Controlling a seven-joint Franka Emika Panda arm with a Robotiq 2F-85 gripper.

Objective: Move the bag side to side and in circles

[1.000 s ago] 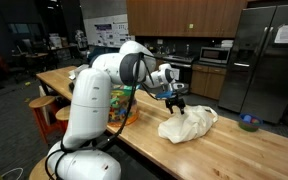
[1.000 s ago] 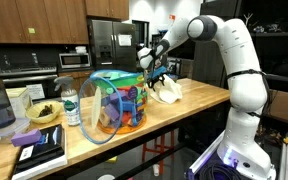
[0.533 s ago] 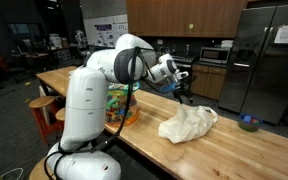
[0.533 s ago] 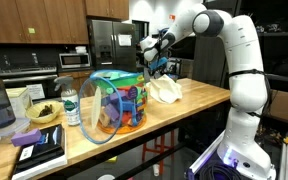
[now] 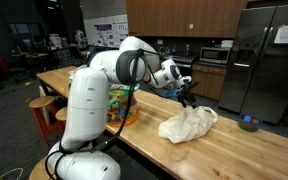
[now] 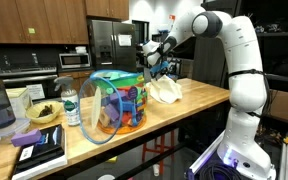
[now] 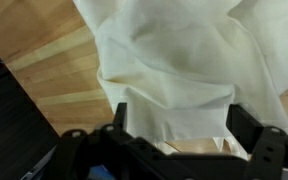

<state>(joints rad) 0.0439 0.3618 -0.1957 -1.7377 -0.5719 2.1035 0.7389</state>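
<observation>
The bag (image 5: 187, 124) is a crumpled cream cloth sack lying on the wooden table (image 5: 234, 152); it shows in both exterior views (image 6: 165, 91). My gripper (image 5: 189, 97) hangs a little above the bag's far end, apart from it. It is also seen in an exterior view (image 6: 160, 66). In the wrist view the gripper (image 7: 179, 125) has its two black fingers spread wide, with nothing between them. The bag (image 7: 174, 50) fills the picture below it, and bare wood shows at the left.
A clear plastic bin of colourful toys (image 6: 114, 100) stands on the table near the robot base and also shows in an exterior view (image 5: 119, 103). A bottle (image 6: 71, 107), a bowl (image 6: 44, 112) and books (image 6: 39, 148) sit beyond it. A green bowl (image 5: 248, 122) sits far along the counter.
The gripper was low at the bag one second ago, then rose off it. It now sits slightly further along above the bag. The bag lies in the same place.
</observation>
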